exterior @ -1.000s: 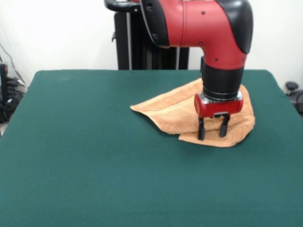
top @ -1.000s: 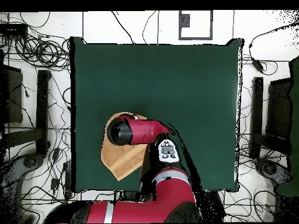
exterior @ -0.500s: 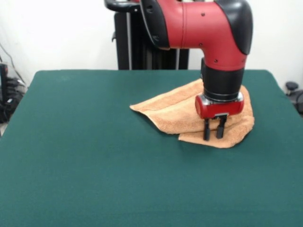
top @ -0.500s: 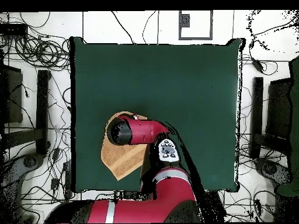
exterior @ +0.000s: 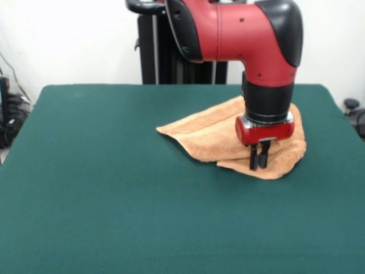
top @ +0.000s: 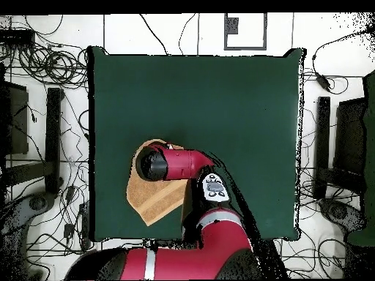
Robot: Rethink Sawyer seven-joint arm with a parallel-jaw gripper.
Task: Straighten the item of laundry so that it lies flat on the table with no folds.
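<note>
Front view, far left: a dark tangle of cables and equipment sits off the table's edge against a plain white wall. Moving in, the table spreads wide, its dark green cloth smooth and bare across the left half and the whole near side. At centre back, a black upright stand rises behind the far edge. Now the towel: light orange, rumpled, folded over on itself, one corner pointing left and a rounded fold bulging toward the near right. It lies on the table's right half, closer to the far edge. The red and black arm drops straight down onto it, and the gripper has its two black fingers drawn close together, tips pressed into the towel's near fold, pinching the cloth. Far right, something dark sits beyond the table edge.

From overhead, white floor strewn with black cables surrounds the table.
</note>
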